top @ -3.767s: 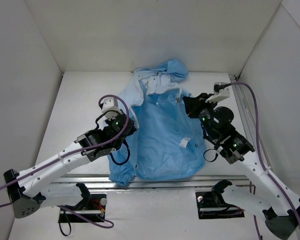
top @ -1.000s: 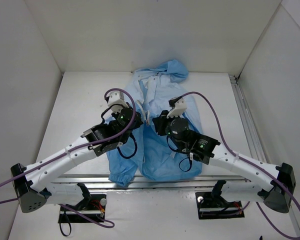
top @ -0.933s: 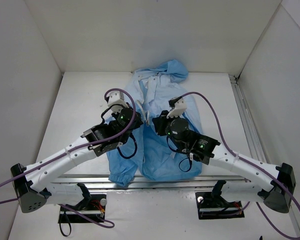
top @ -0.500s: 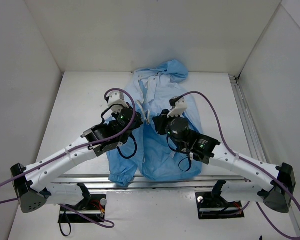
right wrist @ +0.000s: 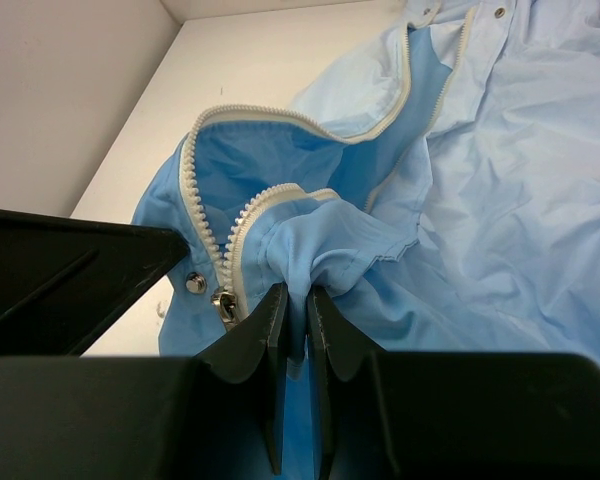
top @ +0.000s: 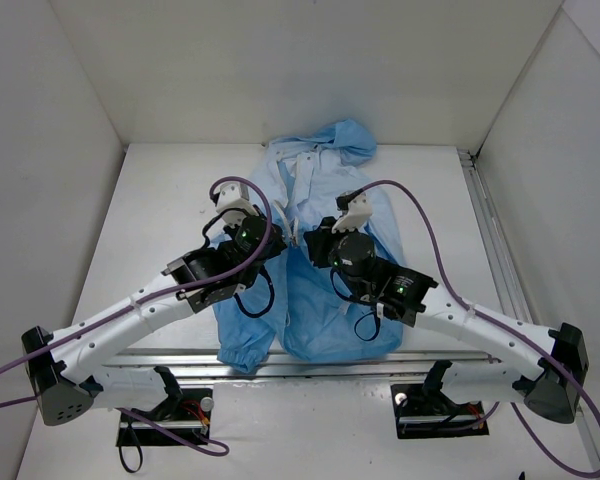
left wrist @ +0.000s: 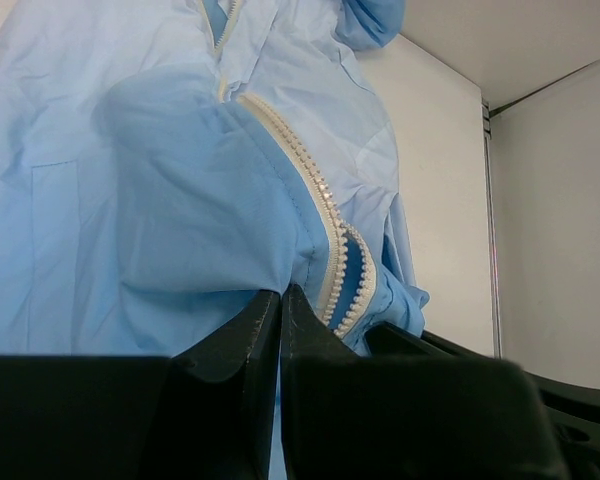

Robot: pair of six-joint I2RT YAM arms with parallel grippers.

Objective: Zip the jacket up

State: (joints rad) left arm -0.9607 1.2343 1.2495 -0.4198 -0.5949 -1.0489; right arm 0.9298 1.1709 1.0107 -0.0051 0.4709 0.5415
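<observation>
Here the jacket (top: 325,290) lies flat on the white counter (top: 160,200), hood (top: 345,135) toward the far wall and an elastic cuff (top: 242,352) bunched at the near edge. It is thin, light blue fabric, smooth with fine creases and a deeper blue lining.

Both claws meet over the open front, about mid-chest. The left claw (top: 283,240) sits on the jacket's left side; the right claw (top: 308,243) is just beside it.

In the left wrist view, the left claw (left wrist: 278,298) has its black fingers pressed together on a puffed fold of the jacket (left wrist: 180,200). The cream zipper teeth (left wrist: 325,215), chunky and toothed, run up the edge just to the right of that pinch.

In the right wrist view, the right claw (right wrist: 294,298) pinches a gathered tuck of the jacket (right wrist: 510,170) beside the other zipper edge. Its teeth (right wrist: 205,200) curve in an open loop. A pale slider (right wrist: 223,303) hangs just left of the fingers, with a round metal snap (right wrist: 193,283) beside it.
</observation>
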